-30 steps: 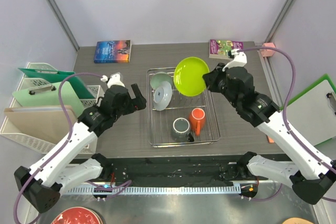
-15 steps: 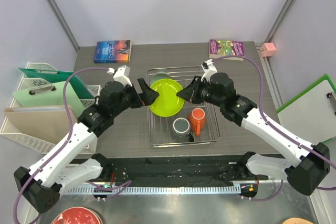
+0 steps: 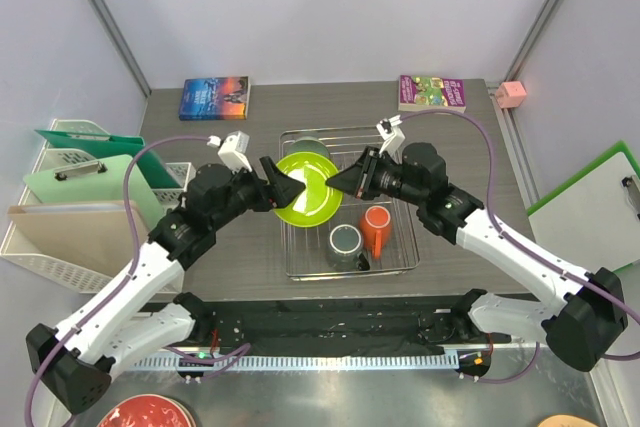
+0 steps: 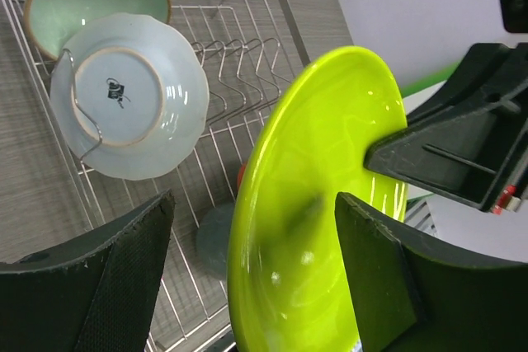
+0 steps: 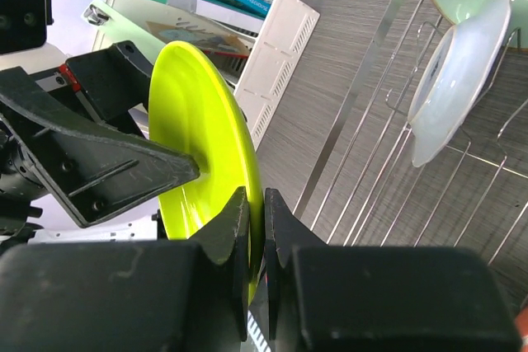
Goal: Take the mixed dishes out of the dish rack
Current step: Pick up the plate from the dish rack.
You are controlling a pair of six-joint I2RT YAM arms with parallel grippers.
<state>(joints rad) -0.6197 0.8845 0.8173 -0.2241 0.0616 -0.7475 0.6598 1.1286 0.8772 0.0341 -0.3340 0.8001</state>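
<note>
From above, the small lime-green plate [image 3: 308,192] is held roughly flat in the air over the far half of the dish rack [image 3: 405,239]. The right gripper [image 3: 345,179] pinches its rim from 3 o'clock. The left gripper [image 3: 280,185] comes in from 9 o'clock. The orange handled mug [image 3: 376,230] and grey metallic mug [image 3: 344,242] sit in the rack at 5 o'clock of the plate. The grey wood-grain table [image 3: 460,147] has bare space on both sides of the rack, books [image 3: 215,97] at 11 and 1 o'clock, and white file trays [image 3: 70,162] off its 9 o'clock edge.

In the left wrist view, the left fingers stand wide on either side of the plate without clamping. The 3 o'clock pad may just touch the plate's face, though the angle is poor. The light grey plate [image 4: 132,96] and pale mint-green bowl [image 4: 82,6] lean in the wires at 10 o'clock.

In the right wrist view, the right jaws are nearly closed on the thin rim at 6 o'clock.

The plate looks light, rigid and glossy, so probably slippery and chippable. I judge the best hold is a deep pinch across the rim opposite the right grip. It should be firm before the right lets go.
</note>
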